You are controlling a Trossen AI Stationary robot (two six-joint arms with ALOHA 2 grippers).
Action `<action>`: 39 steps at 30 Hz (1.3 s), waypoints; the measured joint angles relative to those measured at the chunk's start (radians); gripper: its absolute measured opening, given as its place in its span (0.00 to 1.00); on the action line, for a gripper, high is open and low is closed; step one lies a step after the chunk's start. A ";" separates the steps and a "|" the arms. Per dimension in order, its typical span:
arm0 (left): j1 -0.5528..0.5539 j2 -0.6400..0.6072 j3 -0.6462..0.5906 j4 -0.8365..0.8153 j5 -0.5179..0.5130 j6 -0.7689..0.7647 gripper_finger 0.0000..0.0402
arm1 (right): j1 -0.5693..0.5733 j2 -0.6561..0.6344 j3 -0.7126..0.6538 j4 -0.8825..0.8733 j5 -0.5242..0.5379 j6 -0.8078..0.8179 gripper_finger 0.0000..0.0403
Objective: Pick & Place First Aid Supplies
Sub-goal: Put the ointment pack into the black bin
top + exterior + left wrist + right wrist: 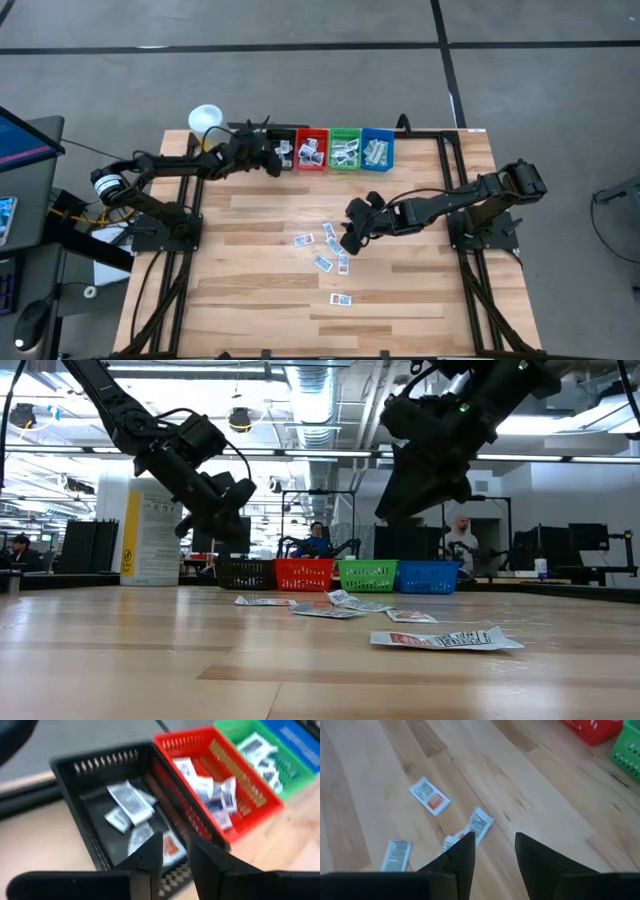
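Observation:
Several first aid supplies, small white packets, lie flat on the wooden table near its middle. Others lie in the black bin, the red bin, the green bin and the blue bin. My left gripper hangs open over the black bin's near end. Through its gap shows a packet with orange print, lying in that bin. My right gripper hangs open, slanting down over the loose packets, above a barcode packet and beside an orange-printed one.
The four bins stand in a row at the table's far edge. A white-capped bottle stands left of them, on the wooden top. One packet lies alone nearer the front edge. People sit in the room behind the table.

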 joint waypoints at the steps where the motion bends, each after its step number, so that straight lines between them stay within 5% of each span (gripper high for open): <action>1: -0.010 0.000 -0.001 -0.011 0.001 0.000 0.22 | 0.001 0.000 0.000 0.009 0.000 0.000 0.33; 11: -0.200 0.000 -0.130 0.043 0.008 -0.018 0.21 | 0.009 0.000 0.001 0.020 0.000 -0.011 0.33; 24: -0.501 0.000 -0.217 0.317 -0.025 0.023 0.22 | 0.067 0.000 0.001 0.015 -0.003 -0.063 0.33; 32: -0.540 0.000 -0.217 0.339 -0.144 0.026 0.22 | 0.100 0.075 0.000 0.049 -0.019 -0.061 0.35; 39: -0.540 0.000 -0.217 0.345 -0.150 0.019 0.22 | 0.129 0.268 0.000 0.163 -0.180 0.010 0.35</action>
